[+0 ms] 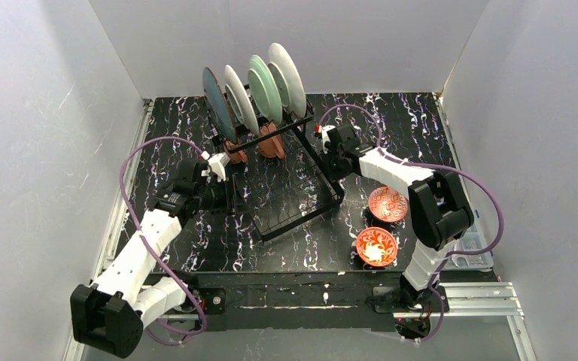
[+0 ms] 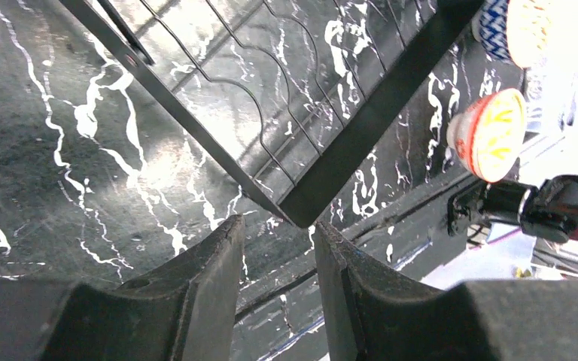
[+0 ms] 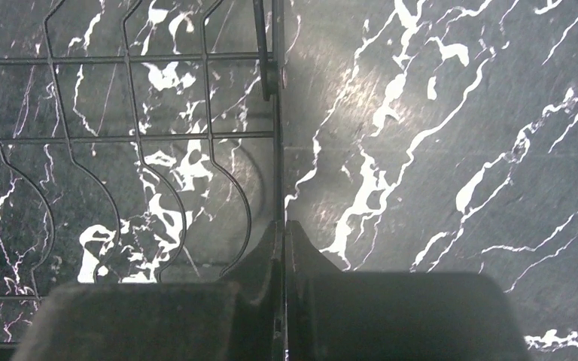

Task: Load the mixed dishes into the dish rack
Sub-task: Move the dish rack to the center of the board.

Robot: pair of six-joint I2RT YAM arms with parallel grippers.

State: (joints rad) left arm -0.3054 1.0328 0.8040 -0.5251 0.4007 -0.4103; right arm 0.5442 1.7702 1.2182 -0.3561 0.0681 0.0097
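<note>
The black wire dish rack [image 1: 293, 199] stands mid-table. In its upright slots at the far end stand a dark teal plate [image 1: 212, 101], a white plate [image 1: 239, 99], a pale green plate [image 1: 263, 86] and another pale plate [image 1: 287, 75]. Two terracotta mugs [image 1: 271, 141] sit below them. Two red-patterned bowls [image 1: 387, 203] [image 1: 376, 247] rest on the table right of the rack. My left gripper [image 1: 224, 167] [image 2: 278, 229] is open, the rack's corner [image 2: 301, 214] just ahead of its fingertips. My right gripper [image 1: 321, 139] [image 3: 279, 229] is shut on the rack's right edge wire [image 3: 277, 150].
A clear plastic tub [image 1: 470, 254] sits off the table's right edge by the right arm's base. Metal rails [image 1: 120, 218] run along the left and near sides. White walls close in the table on three sides.
</note>
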